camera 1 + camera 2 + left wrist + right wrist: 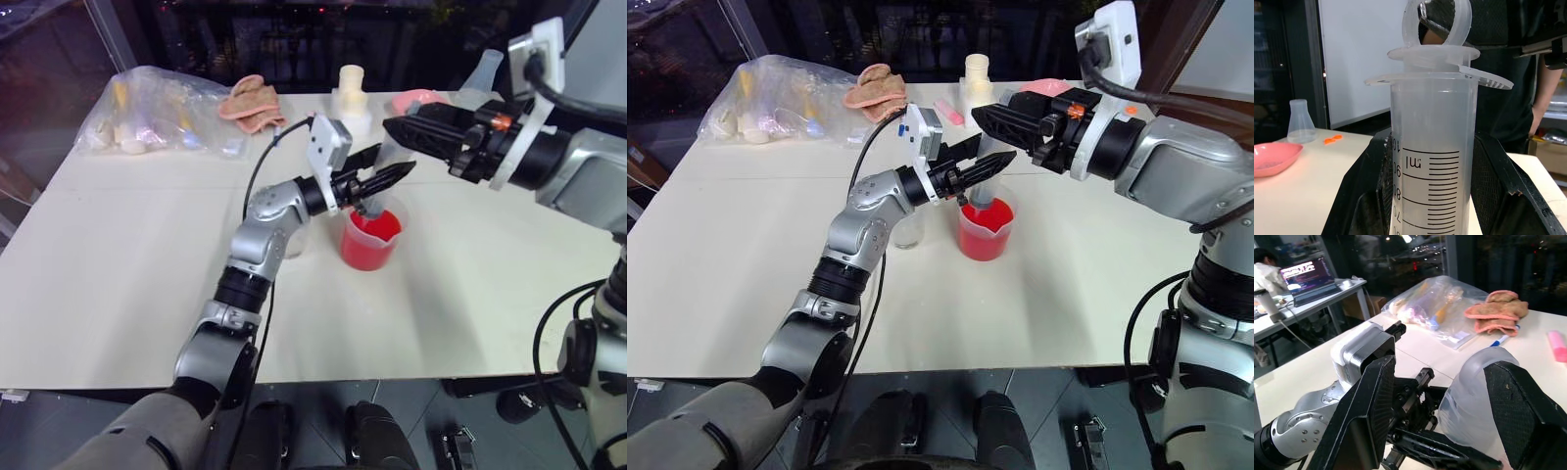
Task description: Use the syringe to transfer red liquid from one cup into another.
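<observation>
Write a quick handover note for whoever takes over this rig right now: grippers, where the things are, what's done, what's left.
Left gripper: shut on the syringe, held upright over the beaker, nozzle end down into it.
Right gripper: open, its fingers either side of the plunger top, not yet closed on it.
Beaker holds the red liquid. Small cup stands on the table beside the beaker, behind the left arm; it looks empty.
Done: syringe placed in the beaker.
Left: draw the liquid, move to the small cup, empty the syringe.
</observation>
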You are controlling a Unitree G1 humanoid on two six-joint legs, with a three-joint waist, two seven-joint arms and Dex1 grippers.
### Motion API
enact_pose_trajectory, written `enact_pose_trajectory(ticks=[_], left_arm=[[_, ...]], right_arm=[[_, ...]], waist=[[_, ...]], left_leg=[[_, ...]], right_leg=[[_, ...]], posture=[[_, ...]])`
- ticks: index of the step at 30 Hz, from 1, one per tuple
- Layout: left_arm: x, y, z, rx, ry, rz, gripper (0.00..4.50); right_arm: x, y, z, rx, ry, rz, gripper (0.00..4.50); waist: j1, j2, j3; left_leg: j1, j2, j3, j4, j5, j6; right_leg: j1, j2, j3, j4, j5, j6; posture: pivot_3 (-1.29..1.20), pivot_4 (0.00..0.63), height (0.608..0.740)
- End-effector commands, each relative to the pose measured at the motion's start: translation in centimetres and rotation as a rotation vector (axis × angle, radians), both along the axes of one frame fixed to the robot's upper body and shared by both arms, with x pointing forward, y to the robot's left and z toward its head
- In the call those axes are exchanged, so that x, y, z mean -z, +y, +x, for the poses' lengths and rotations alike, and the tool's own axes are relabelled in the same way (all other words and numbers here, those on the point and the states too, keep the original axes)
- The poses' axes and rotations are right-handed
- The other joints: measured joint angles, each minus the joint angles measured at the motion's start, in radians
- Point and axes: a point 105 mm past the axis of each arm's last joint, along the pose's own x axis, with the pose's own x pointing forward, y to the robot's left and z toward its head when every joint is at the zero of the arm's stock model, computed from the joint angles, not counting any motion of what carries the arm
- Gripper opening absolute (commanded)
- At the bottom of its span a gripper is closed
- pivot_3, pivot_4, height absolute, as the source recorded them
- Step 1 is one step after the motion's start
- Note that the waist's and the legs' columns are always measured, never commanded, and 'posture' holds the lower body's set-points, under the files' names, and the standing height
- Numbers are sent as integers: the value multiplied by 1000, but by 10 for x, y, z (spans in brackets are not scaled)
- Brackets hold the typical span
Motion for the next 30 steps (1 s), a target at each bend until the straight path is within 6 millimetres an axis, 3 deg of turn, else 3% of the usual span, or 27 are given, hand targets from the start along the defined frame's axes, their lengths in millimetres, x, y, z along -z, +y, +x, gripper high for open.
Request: enact_pose_trajectory(ticks=[1, 4, 5, 7, 11, 30], left_arm=[[-11, -5, -8, 20, -45, -14, 1551], [-11, -5, -9, 21, -43, -15, 1551], [-10, -5, -10, 21, -41, -16, 1551], [-9, -5, -11, 21, -36, -18, 1551], [-6, -4, -12, 19, -24, -17, 1551], [17, -6, -9, 7, 25, 6, 1551]], right_arm=[[-12, 5, -5, -29, -47, 31, 2837], [-11, 6, -4, -36, -40, 36, 2837], [-10, 6, -3, -35, -36, 36, 2607], [-7, 6, 0, -32, -27, 38, 2042], [-5, 4, 2, -29, -19, 37, 96], [1, 2, 4, -20, -40, 21, 37]], waist=[[0, 0, 0], [0, 0, 0], [0, 0, 0], [0, 0, 0], [0, 0, 0], [0, 0, 0]], left_leg=[[0, 0, 0, 0, 0, 0], [0, 0, 0, 0, 0, 0], [0, 0, 0, 0, 0, 0], [0, 0, 0, 0, 0, 0], [0, 0, 0, 0, 0, 0], [0, 0, 0, 0, 0, 0]], right_leg=[[0, 0, 0, 0, 0, 0], [0, 0, 0, 0, 0, 0], [0, 0, 0, 0, 0, 0], [0, 0, 0, 0, 0, 0], [0, 0, 0, 0, 0, 0], [0, 0, 0, 0, 0, 0]], posture=[[0, 150, 740], [0, 150, 740], [0, 150, 740], [0, 150, 740], [0, 150, 740], [0, 150, 740]])
